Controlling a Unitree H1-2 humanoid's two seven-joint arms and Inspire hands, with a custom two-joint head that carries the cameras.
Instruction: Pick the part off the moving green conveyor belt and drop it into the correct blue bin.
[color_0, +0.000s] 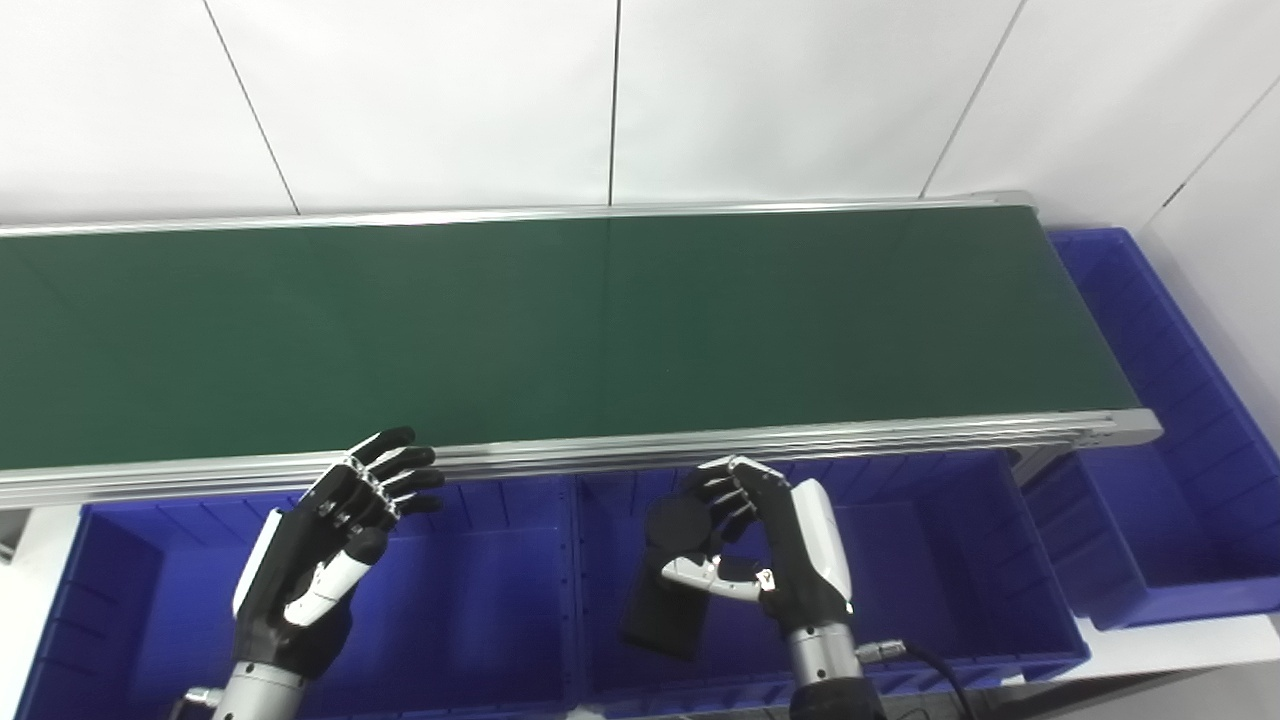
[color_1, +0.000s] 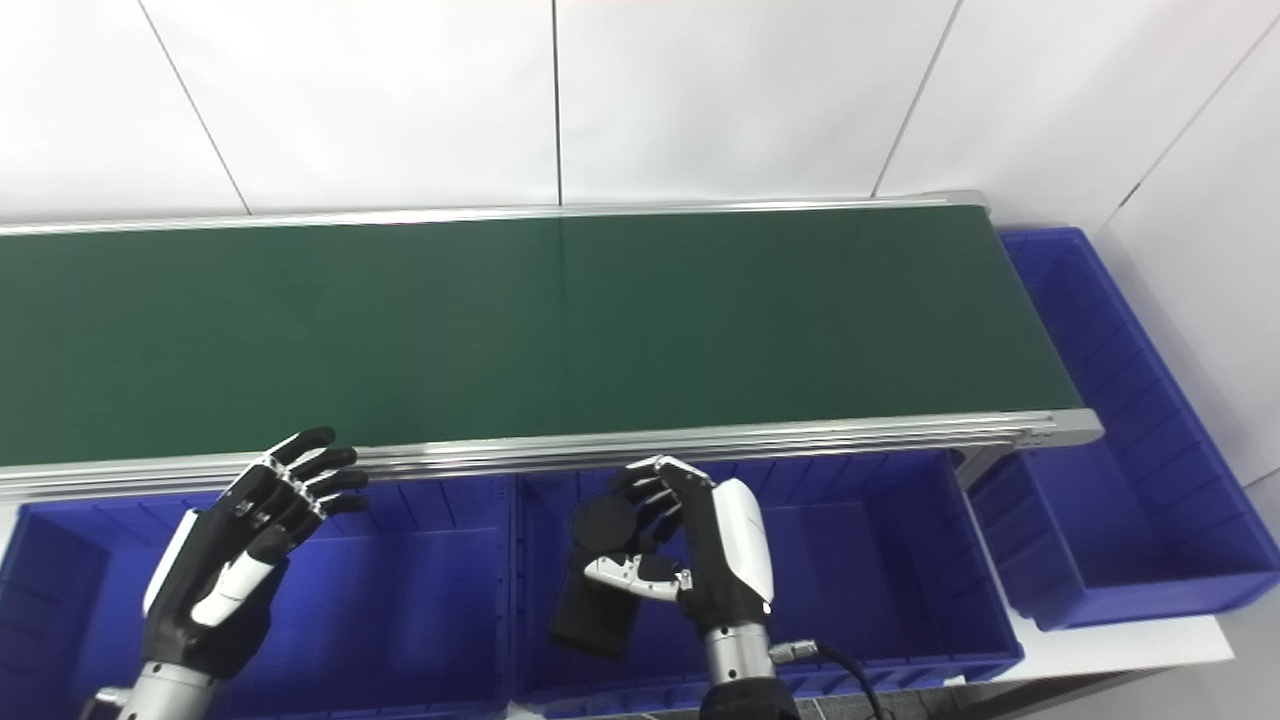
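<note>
Holding a black part (color_0: 672, 575) over the middle blue bin (color_0: 930, 560), the right robot hand (color_0: 770, 545) sits just near of the conveyor's front rail, its fingers curled around the part's round upper end and its thumb pressed across the flat lower body. The part hangs tilted, its lower end pointing down and to the left inside the bin's opening; whether it touches the bin floor cannot be told.

To the left, the left robot hand (color_0: 330, 545) hovers above the left blue bin (color_0: 470, 600), released and grasping nothing, fingers spread apart and reaching toward the rail. The two hands are well apart, one over each bin.

Beyond them, the green conveyor belt (color_0: 560, 330) runs from the left edge to the right, framed by a silver rail (color_0: 600, 455) on its near side and another on the far side. Its right end stops just above a third blue bin (color_0: 1170, 480), which stands at the far right and runs lengthwise away from the robot. The near bins sit side by side below the belt's near edge. White wall panels (color_0: 450, 100) rise behind the belt.
</note>
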